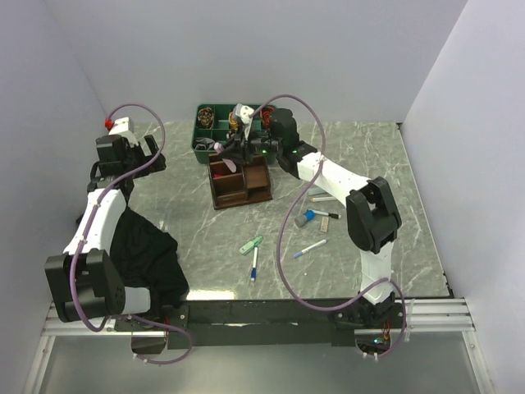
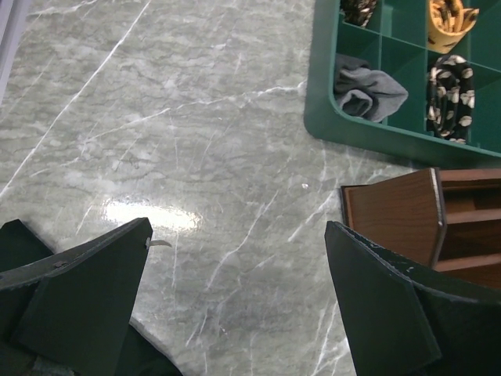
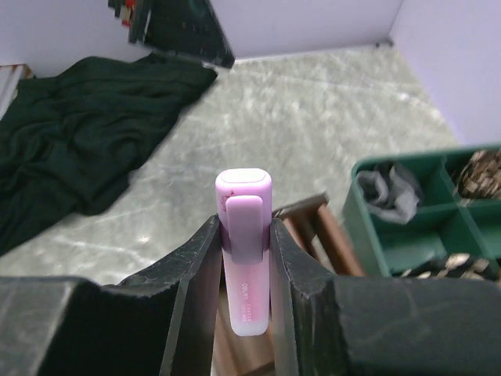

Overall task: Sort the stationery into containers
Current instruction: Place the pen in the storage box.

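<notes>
My right gripper (image 1: pixel 225 153) is shut on a lilac flat highlighter (image 3: pixel 244 192) and holds it over the dark brown organiser (image 1: pixel 239 182), near its far left corner; the organiser's brown walls (image 3: pixel 327 225) show just under the jaws. My left gripper (image 2: pixel 239 262) is open and empty above bare table, left of the organiser (image 2: pixel 395 213). On the table lie a mint-green highlighter (image 1: pixel 250 245), a blue pen (image 1: pixel 254 268), a white pen with a blue tip (image 1: pixel 309 249), a grey-blue cylinder (image 1: pixel 304 220) and two white markers (image 1: pixel 321 198).
A green divided tray (image 1: pixel 204 141) with small fabric items stands behind the organiser; it also shows in the left wrist view (image 2: pixel 322 117) and the right wrist view (image 3: pixel 358 215). A black cloth (image 1: pixel 152 254) lies at the near left.
</notes>
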